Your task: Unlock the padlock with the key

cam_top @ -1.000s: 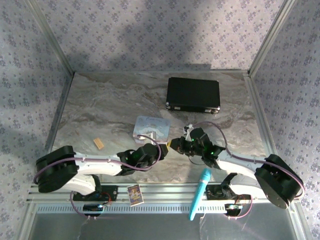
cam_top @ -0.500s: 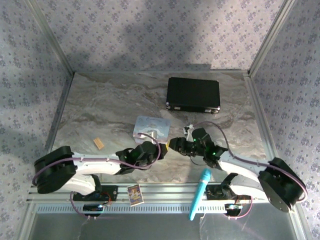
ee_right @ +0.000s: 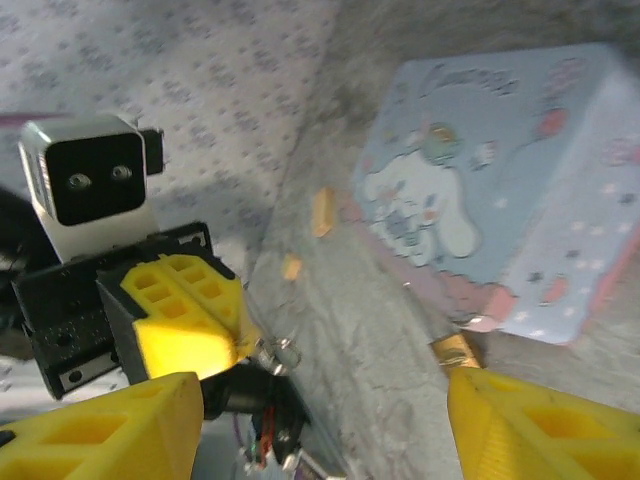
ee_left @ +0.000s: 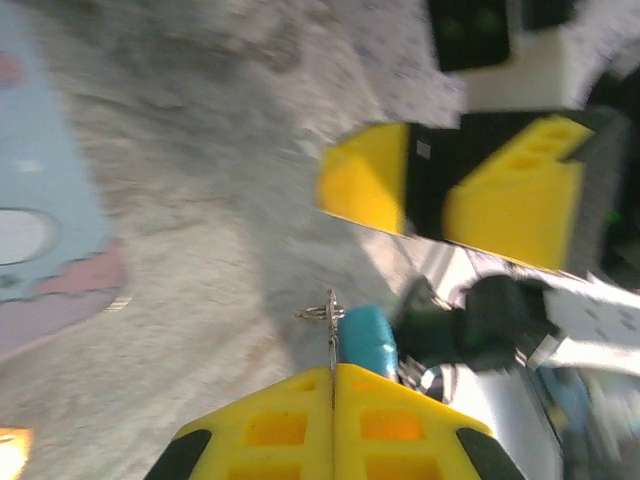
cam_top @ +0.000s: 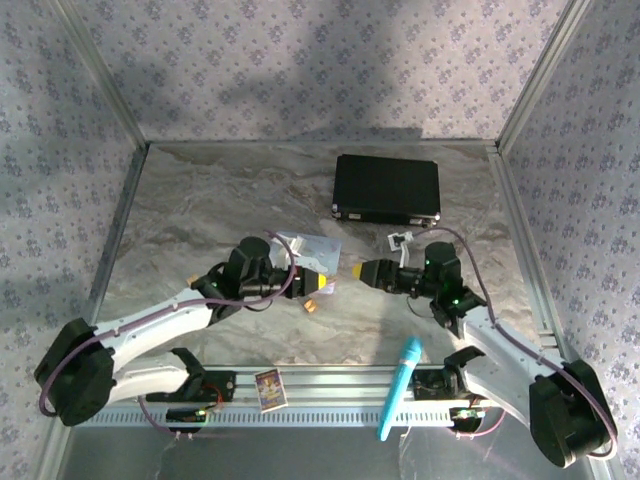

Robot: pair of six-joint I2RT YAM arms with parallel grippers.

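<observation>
My left gripper is shut on the thin silver key, whose blade and small ring stick out past the yellow tips. The same key shows under the left gripper in the right wrist view. The brass padlock lies on the table by the corner of the pastel tin, just past one of my right fingers. From above, the padlock sits below the left gripper. My right gripper faces it across a gap, open and holding nothing.
A black case lies at the back right. A teal marker and a small card rest on the front rail. Two tan wooden blocks lie left of the tin. A white camera sits on the right arm.
Both arms have risen and drawn apart: the left gripper went left and up, the right gripper went right. The padlock now shows alone on the table below them.
</observation>
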